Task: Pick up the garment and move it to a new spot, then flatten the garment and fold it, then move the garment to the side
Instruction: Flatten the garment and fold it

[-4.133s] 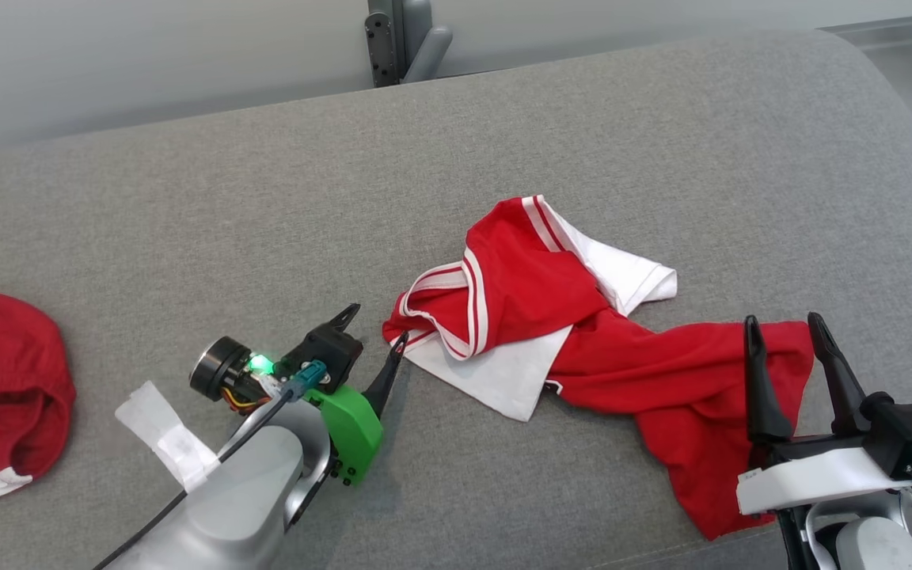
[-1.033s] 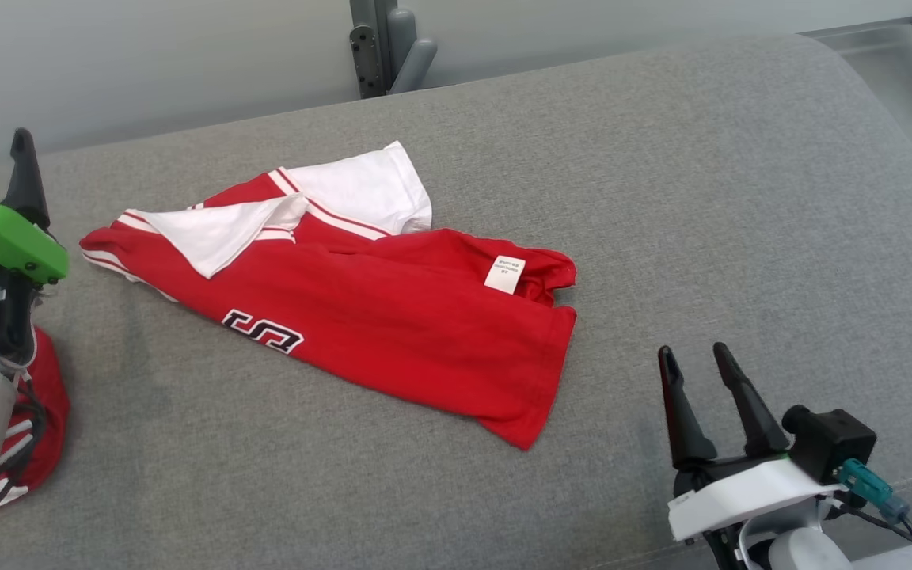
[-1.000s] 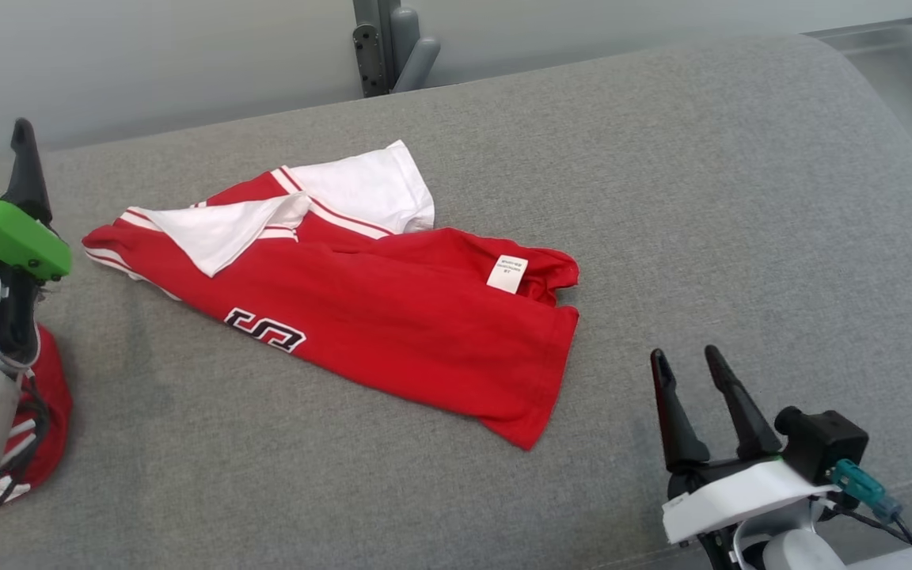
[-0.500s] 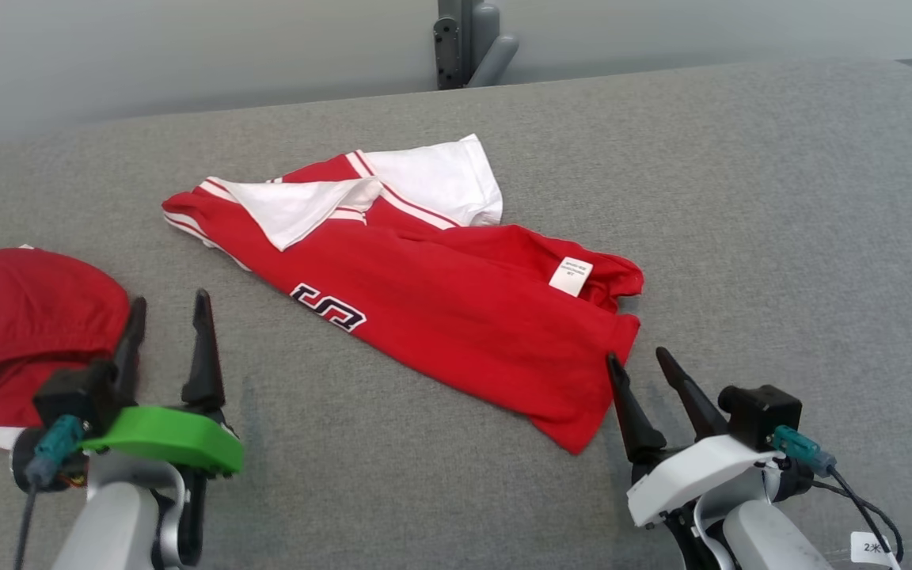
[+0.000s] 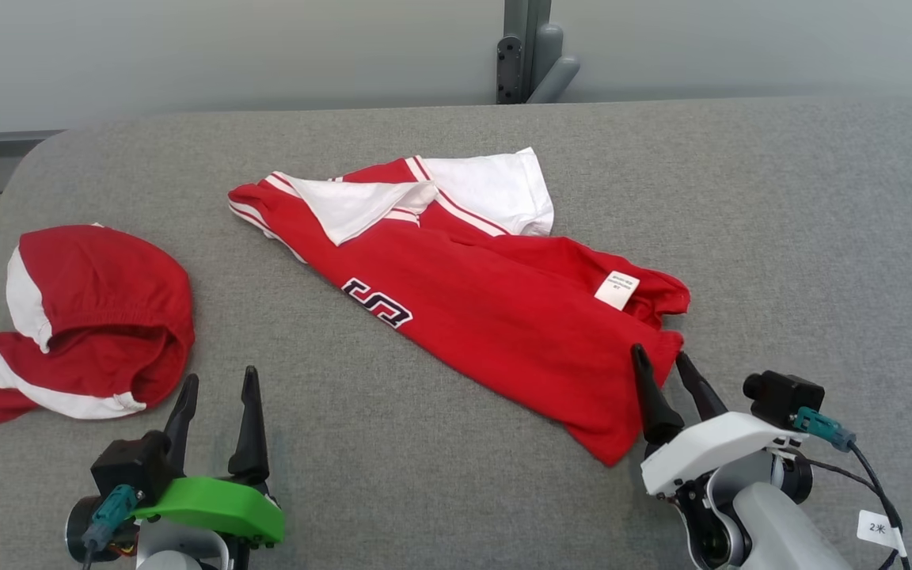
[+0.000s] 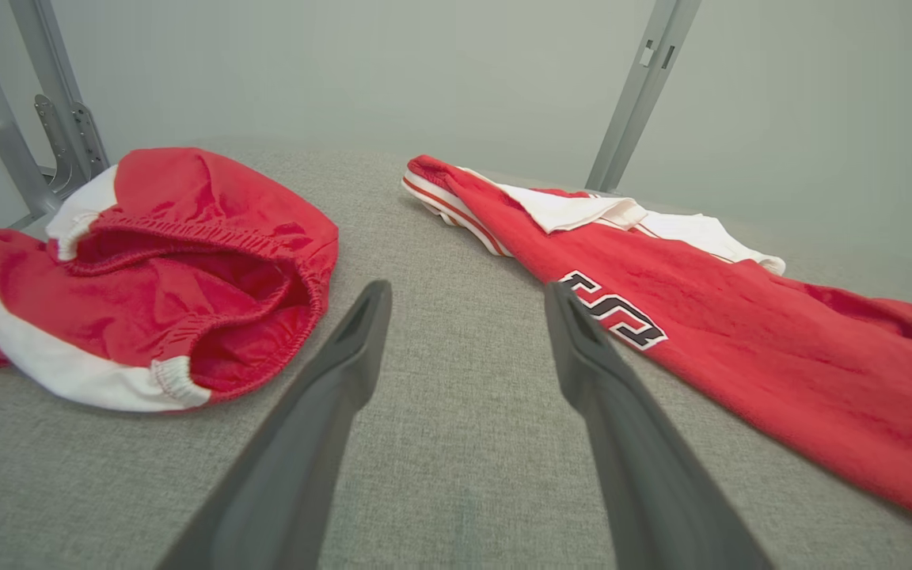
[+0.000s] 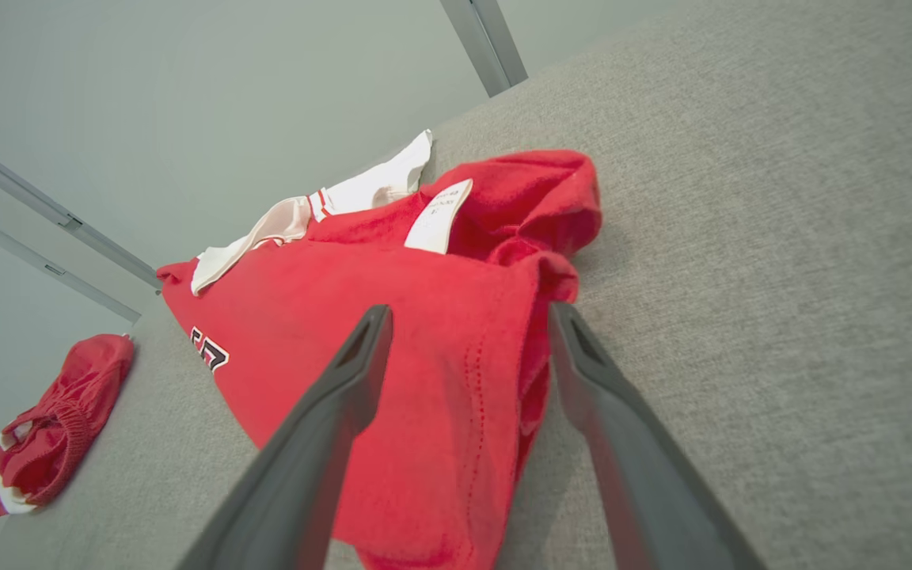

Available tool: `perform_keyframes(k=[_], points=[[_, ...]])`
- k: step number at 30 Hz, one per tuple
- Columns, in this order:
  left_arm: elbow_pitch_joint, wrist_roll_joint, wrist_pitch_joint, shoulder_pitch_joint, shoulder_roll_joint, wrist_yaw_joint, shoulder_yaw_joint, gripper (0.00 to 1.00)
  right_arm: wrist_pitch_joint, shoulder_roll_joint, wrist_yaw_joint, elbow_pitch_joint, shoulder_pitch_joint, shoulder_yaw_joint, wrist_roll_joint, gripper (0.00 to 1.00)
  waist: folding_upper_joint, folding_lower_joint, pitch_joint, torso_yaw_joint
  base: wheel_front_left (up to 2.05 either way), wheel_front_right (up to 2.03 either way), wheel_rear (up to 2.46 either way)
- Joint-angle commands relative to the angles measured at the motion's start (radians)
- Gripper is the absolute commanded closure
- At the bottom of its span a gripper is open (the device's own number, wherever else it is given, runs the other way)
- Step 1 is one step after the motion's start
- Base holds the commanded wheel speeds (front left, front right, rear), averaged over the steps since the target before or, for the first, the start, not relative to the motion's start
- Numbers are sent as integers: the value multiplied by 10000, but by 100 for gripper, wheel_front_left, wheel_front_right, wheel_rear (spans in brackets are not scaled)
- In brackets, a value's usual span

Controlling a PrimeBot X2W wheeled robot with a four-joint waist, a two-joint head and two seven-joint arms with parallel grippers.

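Both my pincers are released and grasp nothing. My left pincer (image 5: 219, 375) hangs by the near edge of the grey padded surface (image 5: 780, 237), toward its left end, its two dark fingers spread and pointing at the far edge; bare grey cloth shows between them in my left wrist view. My right pincer (image 5: 658, 352) stands by the near edge further right, fingers likewise apart, and its tips reach the near right corner of the garment (image 5: 464, 309): in my right wrist view the red hem lies in the gap between the two fingers, though I cannot tell whether either finger touches the cloth. The garment, red with white parts, lies about the middle of the surface, slanting from the far left down to the near right. It is not flat. At its far end a white sleeve (image 5: 495, 186) with red stripes points toward the far edge, and a white flap (image 5: 353, 207) is turned over the red beside it. A dark emblem (image 5: 377, 302) edged in white shows on the red front, and near the right end, where the cloth is bunched into a fold, a small white label (image 5: 616, 290) faces up. A second garment (image 5: 100, 309), also red and white with a gathered elastic edge, lies heaped at the left edge of the surface, well apart from the first and to the far left of my left pincer.
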Motion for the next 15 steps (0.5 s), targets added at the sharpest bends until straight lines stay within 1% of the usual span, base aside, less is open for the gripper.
perform_keyframes(k=[1,4,9,15], points=[[30,87,-23,131,-34,-83,80,0,-40,-34,0,77,-102,13,62,0,0,0,-41,50,0,0,0],[104,354,-23,169,-172,-227,225,0,-40,-34,0,211,-333,62,210,0,0,0,-70,73,0,0,0],[162,631,-24,174,-323,-382,474,0,-40,-29,0,691,-626,174,825,0,0,0,-89,87,0,0,0],[171,941,-24,132,-463,-530,635,0,-40,-32,0,1110,-1094,-62,1737,0,0,0,13,90,0,0,0]])
